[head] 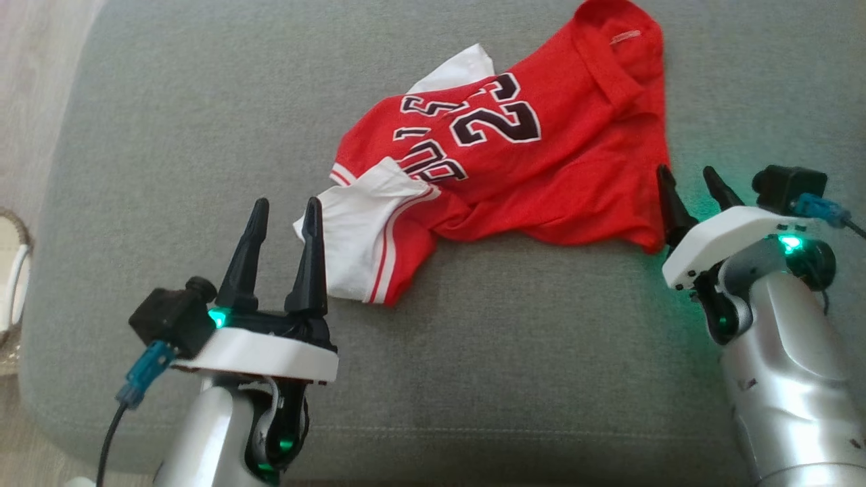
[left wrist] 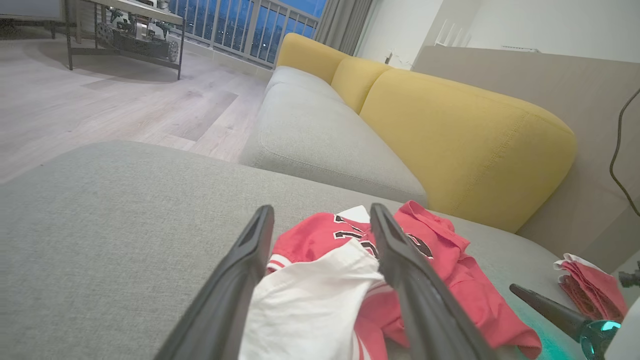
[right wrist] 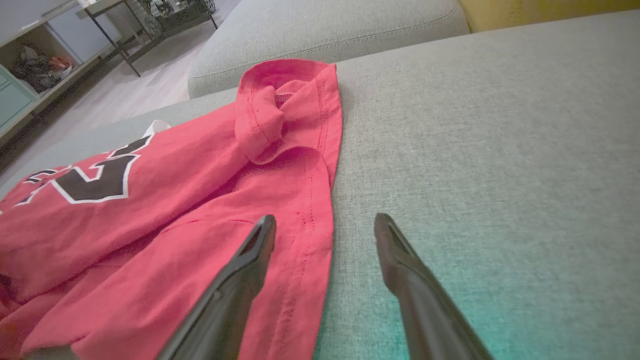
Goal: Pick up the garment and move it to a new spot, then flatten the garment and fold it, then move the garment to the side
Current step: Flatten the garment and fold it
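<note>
A red jersey (head: pixel 541 169) with black number 23 and white trim lies crumpled on the grey cushion (head: pixel 203 135). Its white-and-red sleeve end (head: pixel 369 237) points toward my left gripper (head: pixel 285 206), which stands open just left of that end; in the left wrist view the white cloth (left wrist: pixel 310 305) lies between and beyond the fingers. My right gripper (head: pixel 690 177) is open at the jersey's right edge; in the right wrist view one finger (right wrist: pixel 235 280) is over the red hem (right wrist: pixel 310 240) and the other over bare cushion. Neither holds cloth.
A yellow sofa back (left wrist: pixel 465 135) and another grey seat (left wrist: pixel 320 140) lie beyond the cushion. A folded red-and-white cloth (left wrist: pixel 590 287) sits at the far right. Wood floor (left wrist: pixel 100 100) and a metal-legged table (left wrist: pixel 135 30) are to the left. A basket edge (head: pixel 13 270) is by the cushion's left side.
</note>
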Available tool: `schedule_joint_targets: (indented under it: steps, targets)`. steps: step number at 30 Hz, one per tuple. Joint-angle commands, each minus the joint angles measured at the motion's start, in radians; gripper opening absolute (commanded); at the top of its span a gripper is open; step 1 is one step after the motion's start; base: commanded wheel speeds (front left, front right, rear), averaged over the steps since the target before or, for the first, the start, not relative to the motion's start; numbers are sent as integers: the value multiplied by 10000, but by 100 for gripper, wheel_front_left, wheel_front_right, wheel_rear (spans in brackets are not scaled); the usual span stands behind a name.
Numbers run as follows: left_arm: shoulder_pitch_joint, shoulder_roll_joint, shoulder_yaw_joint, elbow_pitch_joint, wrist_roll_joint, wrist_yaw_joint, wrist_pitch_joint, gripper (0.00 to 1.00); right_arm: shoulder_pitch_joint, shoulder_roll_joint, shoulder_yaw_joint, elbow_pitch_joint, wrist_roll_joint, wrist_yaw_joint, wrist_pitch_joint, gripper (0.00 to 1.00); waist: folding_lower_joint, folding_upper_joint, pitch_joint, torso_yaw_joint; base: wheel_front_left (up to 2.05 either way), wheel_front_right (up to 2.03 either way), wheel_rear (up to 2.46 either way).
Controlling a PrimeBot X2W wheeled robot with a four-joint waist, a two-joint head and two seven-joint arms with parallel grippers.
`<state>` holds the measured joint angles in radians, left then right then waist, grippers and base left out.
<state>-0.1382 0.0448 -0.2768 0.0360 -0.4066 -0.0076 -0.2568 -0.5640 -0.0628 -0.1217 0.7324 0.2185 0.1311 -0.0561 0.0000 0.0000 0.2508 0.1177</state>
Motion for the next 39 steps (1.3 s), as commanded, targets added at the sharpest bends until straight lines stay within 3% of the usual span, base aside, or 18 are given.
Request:
schedule_joint_targets:
  steps: [1,20,21,23,32,39]
  targets:
    - [-407,54,262,-307,-71,23,-49,100,-359,125,70,-134,-237,-4,76,100,0,0,63,124,0,0,0]
    - [-487,54,294,-303,-44,36,-49,100,-816,125,-333,889,-1115,-4,119,100,0,0,181,310,0,0,0]
    - [-489,54,302,-296,-41,33,-49,100,-833,125,-317,938,-1140,-4,127,57,0,0,184,315,0,0,0]
    - [-499,54,320,-285,-36,28,-49,100,-868,125,-302,1016,-1150,-4,116,0,0,0,203,320,0,0,0]
    - [-541,54,411,-224,-46,40,-49,100,-942,125,-347,823,-1505,-4,-347,0,0,0,73,270,0,0,0]
    - [-339,54,557,-201,-33,91,-49,100,-574,126,-164,-134,-1231,-4,-538,0,0,0,-401,61,0,0,0]
